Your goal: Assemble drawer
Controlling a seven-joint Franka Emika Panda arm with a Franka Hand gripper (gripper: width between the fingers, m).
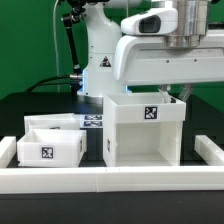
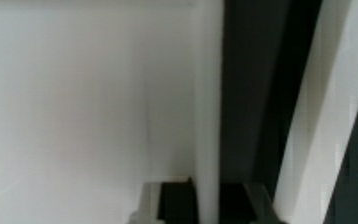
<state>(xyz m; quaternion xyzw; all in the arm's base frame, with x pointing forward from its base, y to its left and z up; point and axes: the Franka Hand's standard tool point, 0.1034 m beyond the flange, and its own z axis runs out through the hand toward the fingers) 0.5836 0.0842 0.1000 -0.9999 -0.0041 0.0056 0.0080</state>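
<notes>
The drawer housing (image 1: 145,140), a white open-fronted box with a marker tag on its top front, stands upright at the exterior view's centre right. My gripper (image 1: 180,93) comes down onto its top edge on the exterior view's right. In the wrist view a thin white housing wall (image 2: 208,90) runs between my dark fingers (image 2: 172,205), and the gripper (image 2: 211,205) is closed on it. Two white open-top trays lie to the exterior view's left: one in front (image 1: 48,150) with a tag, one behind (image 1: 50,124).
A long low white rail (image 1: 110,181) edges the table's front and sides, just in front of the housing and trays. The marker board (image 1: 92,120) lies flat behind, between the trays and the housing. The robot's base (image 1: 98,60) stands at the back.
</notes>
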